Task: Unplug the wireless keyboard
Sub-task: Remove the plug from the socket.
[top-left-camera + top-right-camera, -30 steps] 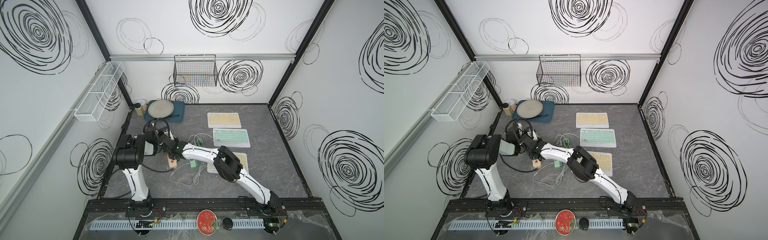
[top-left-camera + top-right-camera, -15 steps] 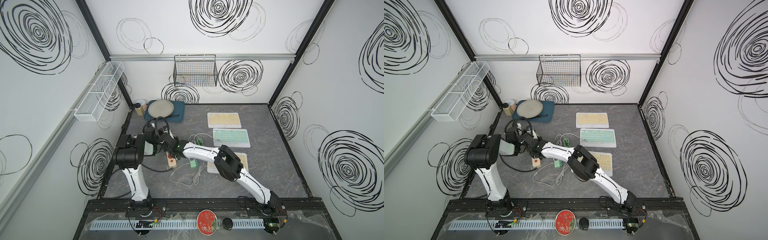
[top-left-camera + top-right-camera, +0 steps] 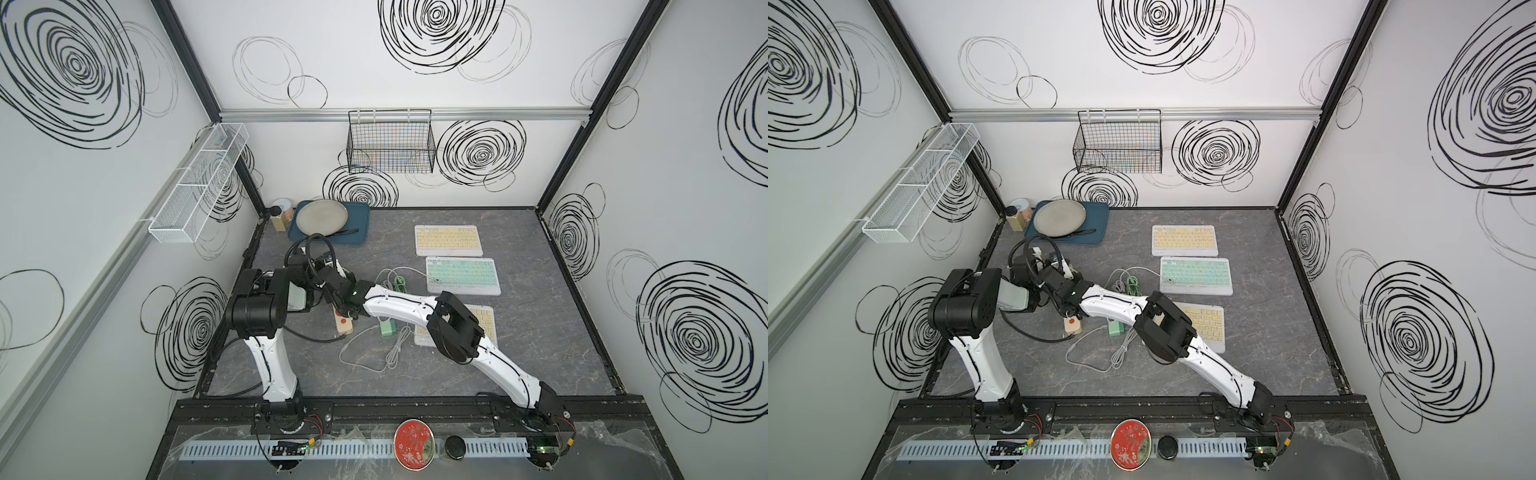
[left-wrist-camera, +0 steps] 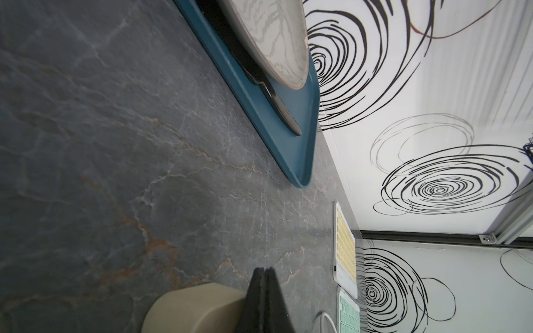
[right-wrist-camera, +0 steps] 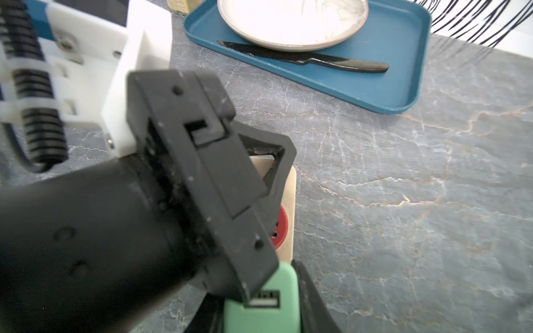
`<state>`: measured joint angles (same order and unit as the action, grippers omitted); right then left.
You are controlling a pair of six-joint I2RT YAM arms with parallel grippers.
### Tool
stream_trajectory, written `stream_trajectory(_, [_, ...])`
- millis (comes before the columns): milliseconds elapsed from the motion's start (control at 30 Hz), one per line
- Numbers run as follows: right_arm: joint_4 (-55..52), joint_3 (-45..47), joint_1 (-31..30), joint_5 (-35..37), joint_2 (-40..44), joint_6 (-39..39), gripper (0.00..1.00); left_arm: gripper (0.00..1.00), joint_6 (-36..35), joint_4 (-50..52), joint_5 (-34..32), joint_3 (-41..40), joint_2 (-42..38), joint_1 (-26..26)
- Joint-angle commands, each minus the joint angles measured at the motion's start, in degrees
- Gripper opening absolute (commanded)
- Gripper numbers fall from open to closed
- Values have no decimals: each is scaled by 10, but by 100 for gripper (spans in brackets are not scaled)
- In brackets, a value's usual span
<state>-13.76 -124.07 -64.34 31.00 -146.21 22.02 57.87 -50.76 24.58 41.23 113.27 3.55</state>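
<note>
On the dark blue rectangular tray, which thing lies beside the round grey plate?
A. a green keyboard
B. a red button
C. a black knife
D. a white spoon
C: in the right wrist view a black knife lies flat on the dark blue rectangular tray, along the rim of the round grey plate.

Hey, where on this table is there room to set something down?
Free: the front strip between the cable loops and near rail; the gap between blue tray and back yellow keyboard; the lane between green keyboard and right wall. Crowded around the power strip: left gripper, right gripper gripping green charger, cable loops.
</note>
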Motion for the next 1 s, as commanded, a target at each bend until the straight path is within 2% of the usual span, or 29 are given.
stream_trajectory(0, [142, 0, -3, 25, 33, -22, 0, 1, -2, 78, 6, -23, 34, -7])
stream_trajectory(67, [157, 23, 2, -4, 42, 0, 0, 1, -1, 70, 7, -25, 35, -6])
stream_trajectory(233, [215, 104, 38, -151, 77, 127, 0, 1, 5, 58, 11, -26, 41, -6])
stream_trajectory(333, [236, 125, 50, -204, 84, 180, 0, 1, 8, 53, 13, -26, 42, -5])
stream_trajectory(433, [232, 119, 39, -169, 92, 152, 0, 1, 9, 51, 14, -26, 43, -5])
stream_trajectory(600, [166, 40, 11, -60, 61, 67, 0, 0, 12, 46, 16, -28, 44, -3])
stream_trajectory(767, [172, 18, -1, 30, 44, -8, 0, 0, 15, 41, 20, -30, 45, -2])
stream_trajectory(867, [162, 17, 3, 38, 47, -10, 0, 0, 15, 40, 22, -31, 46, 0])
stream_trajectory(967, [177, 58, 11, 28, 70, 10, 0, 0, 18, 40, 21, -31, 43, 1])
